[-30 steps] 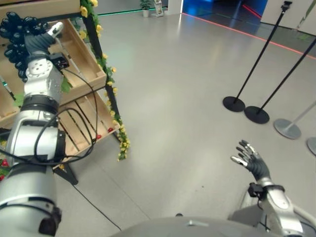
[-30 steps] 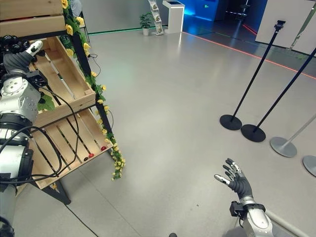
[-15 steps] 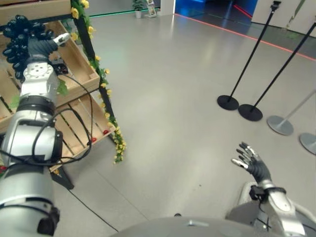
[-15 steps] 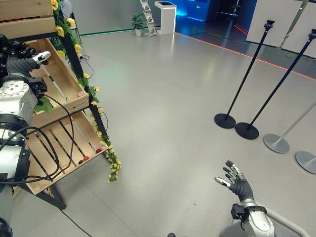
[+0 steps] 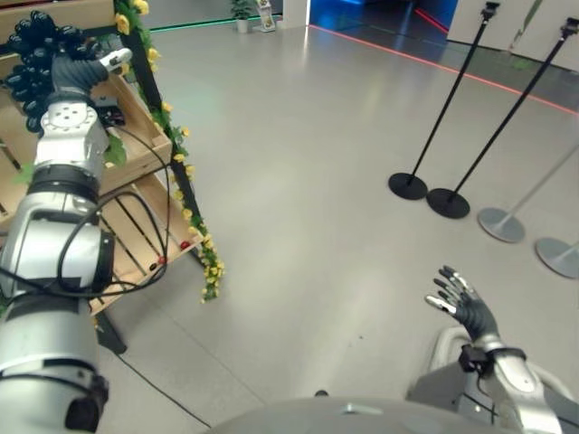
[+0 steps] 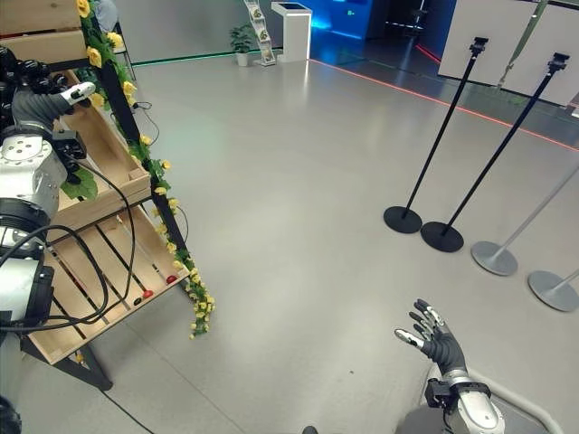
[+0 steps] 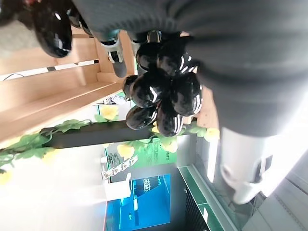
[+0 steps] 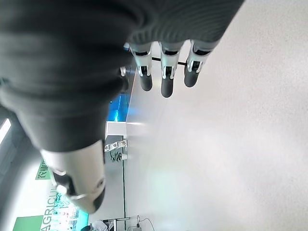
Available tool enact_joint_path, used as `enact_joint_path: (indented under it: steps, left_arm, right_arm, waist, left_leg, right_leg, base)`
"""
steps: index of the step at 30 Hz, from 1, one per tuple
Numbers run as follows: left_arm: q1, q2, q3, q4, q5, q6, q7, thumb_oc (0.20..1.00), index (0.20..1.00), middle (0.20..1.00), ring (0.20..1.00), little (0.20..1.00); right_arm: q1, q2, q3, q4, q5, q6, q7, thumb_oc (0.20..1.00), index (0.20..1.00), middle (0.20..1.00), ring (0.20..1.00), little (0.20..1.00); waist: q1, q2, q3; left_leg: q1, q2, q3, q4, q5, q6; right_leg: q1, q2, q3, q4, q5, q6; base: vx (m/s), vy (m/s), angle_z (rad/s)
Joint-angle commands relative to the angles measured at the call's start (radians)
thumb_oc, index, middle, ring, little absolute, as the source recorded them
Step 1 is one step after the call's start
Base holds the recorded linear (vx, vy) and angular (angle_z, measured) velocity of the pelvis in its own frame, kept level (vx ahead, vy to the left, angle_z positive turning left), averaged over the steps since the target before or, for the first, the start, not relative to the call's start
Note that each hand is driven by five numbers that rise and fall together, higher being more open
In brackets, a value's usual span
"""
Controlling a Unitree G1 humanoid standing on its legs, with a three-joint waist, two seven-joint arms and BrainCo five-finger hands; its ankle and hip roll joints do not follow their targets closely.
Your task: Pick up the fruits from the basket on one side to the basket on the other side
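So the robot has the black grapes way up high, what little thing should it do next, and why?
Probably close the left hand round the black grapes. Its fingers are open at the black grapes, up near the top shelf, so they don't look firmly gripped yet. The right hand hangs open over bare floor, and I can't see the other basket.

Both head eyes look down from above, sharing the wooden shelf rack (image 6: 95,262) and grey floor (image 5: 317,181). Each wrist camera peers closely along its own hand.
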Motion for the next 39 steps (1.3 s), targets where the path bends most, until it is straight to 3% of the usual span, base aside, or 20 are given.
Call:
enact_joint_path:
  steps: [1,3,6,17,38,39]
  left_arm:
    - [-0.188,0.042,-0.015,0.034,-0.025,-0.079,0.017,1.0,1.0,1.0,1.0,1.0]
    - [-0.201,0.057,-0.031,0.049,-0.025,-0.081,0.028,1.0,1.0,1.0,1.0,1.0]
    - [-0.183,0.07,-0.025,0.049,-0.021,-0.079,0.027,1.0,1.0,1.0,1.0,1.0]
    - [-0.177,0.179,-0.006,0.108,0.019,-0.064,0.02,1.0,1.0,1.0,1.0,1.0]
    - [-0.158,0.261,0.037,0.151,0.072,-0.054,0.049,1.0,1.0,1.0,1.0,1.0]
    - [-0.147,0.262,0.042,0.148,0.069,-0.056,0.046,0.944,0.944,0.944,0.944,0.944]
  right_arm:
    - [-0.06,-0.132,-0.098,-0.073,0.056,-0.047,-0.004,1.0,1.0,1.0,1.0,1.0]
    - [-0.078,-0.148,-0.102,-0.068,0.066,-0.062,-0.019,1.0,1.0,1.0,1.0,1.0]
    - [-0.092,-0.156,-0.072,-0.064,0.067,-0.058,-0.016,1.0,1.0,1.0,1.0,1.0]
    - [-0.042,-0.096,-0.049,-0.055,0.045,-0.042,0.004,1.0,1.0,1.0,1.0,1.0]
    - [-0.006,-0.094,-0.053,-0.082,0.029,-0.043,0.021,1.0,1.0,1.0,1.0,1.0]
    - [-0.002,-0.092,-0.056,-0.086,0.025,-0.043,0.021,1.0,1.0,1.0,1.0,1.0]
  waist:
    - [0.02,0.009,0.114]
    - [0.026,0.017,0.115]
    - [0.028,0.029,0.09]
    - [0.03,0.028,0.028]
    - [0.033,0.04,-0.009]
    - [0.033,0.04,-0.01]
  left_leg:
    - [-0.108,-0.01,-0.113,0.092,0.046,0.028]
    - [-0.159,-0.008,-0.126,-0.008,0.099,0.038]
    - [-0.107,-0.027,-0.128,-0.06,0.083,0.063]
    - [0.047,-0.02,-0.051,-0.229,0.085,0.074]
    - [0.117,-0.03,-0.024,-0.274,0.051,0.086]
    - [0.122,-0.03,-0.025,-0.276,0.049,0.086]
  right_leg:
    - [0.142,-0.005,0.015,-0.006,-0.053,0.095]
    - [0.136,-0.007,0.028,0.003,-0.048,0.113]
    - [0.118,-0.007,0.059,0.018,-0.061,0.119]
    - [0.154,-0.012,0.096,-0.036,-0.059,0.139]
    - [0.185,-0.016,0.122,-0.059,-0.062,0.163]
    - [0.189,-0.017,0.122,-0.061,-0.063,0.164]
  base:
    - [-0.04,0.05,-0.51]
    - [0.07,0.095,-0.16]
    - [0.11,0.125,-0.25]
    - [0.1,0.057,-0.33]
    - [0.05,0.026,-0.06]
    - [0.04,0.013,-0.08]
